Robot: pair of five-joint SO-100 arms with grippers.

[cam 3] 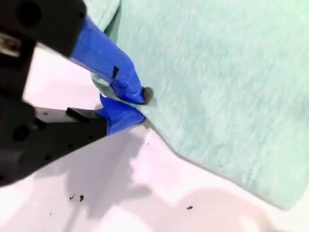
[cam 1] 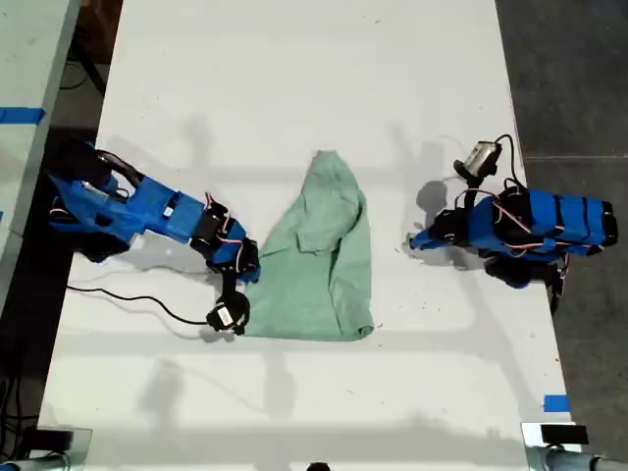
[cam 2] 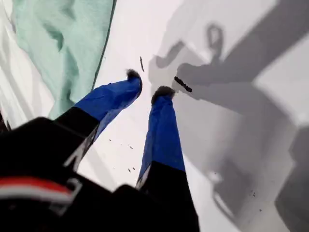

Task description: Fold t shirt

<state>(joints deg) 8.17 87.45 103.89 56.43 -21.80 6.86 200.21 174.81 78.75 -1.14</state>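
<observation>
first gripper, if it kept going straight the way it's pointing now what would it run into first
Probably the bare table. My first gripper hangs open with only white tabletop between and beyond its fingertips. The t shirt lies off to one side of that line, though depth is hard to judge here.

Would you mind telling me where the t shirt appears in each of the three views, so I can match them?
Exterior view: t shirt lies mid-table, between the two arms.
First wrist view: its edge shows beyond my first gripper, apart from it.
Second wrist view: it fills most of the picture; my second gripper pinches its edge.
Shared landmark: the white table.
</observation>
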